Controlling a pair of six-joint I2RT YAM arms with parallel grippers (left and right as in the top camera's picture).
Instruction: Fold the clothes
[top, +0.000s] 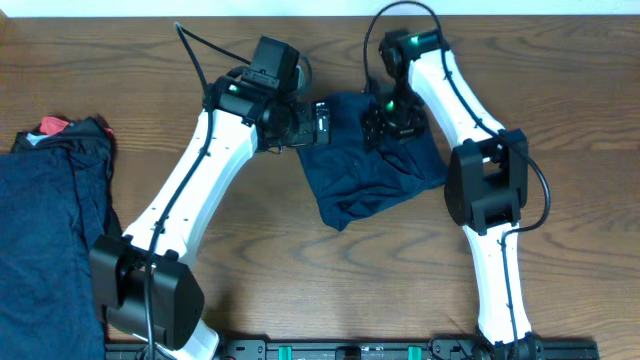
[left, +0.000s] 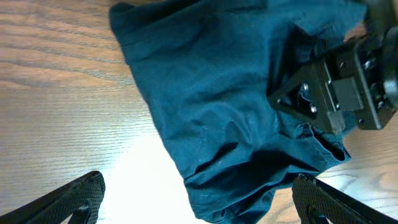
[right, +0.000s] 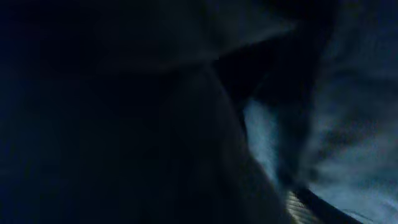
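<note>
wooden table (top: 300, 290), two arms reaching in from the near edge. biggest cloth item is the navy pile (top: 45, 220), a wrinkled heap at the far left edge that runs out of the overhead view. neither arm touches it.

left arm (top: 195, 190) runs diagonally up toward the table centre. right arm (top: 480, 190) comes up the right side and bends back inward over the middle.

navy garment (top: 365, 185) is at centre, toward the far side of the table. it's crumpled, with folds bunched toward its near corner, and lies flat on the wood, well apart from the pile.

right gripper (top: 385, 122) is down on the garment's upper part. the left wrist view shows its black body (left: 336, 93) sitting right on the fabric. the right wrist view is almost black, just dark cloth filling the lens. can't tell whether its jaws are spread or pinching cloth.

left gripper (top: 322, 122) is at the garment's upper-left corner, jaws spread wide. in its own view both fingers (left: 74, 199) stand far apart either side of the cloth edge, nothing between them but fabric and table below. can't tell if they touch the cloth.

red piece (top: 52, 126) is a small bit poking out at the top of the left pile.
</note>
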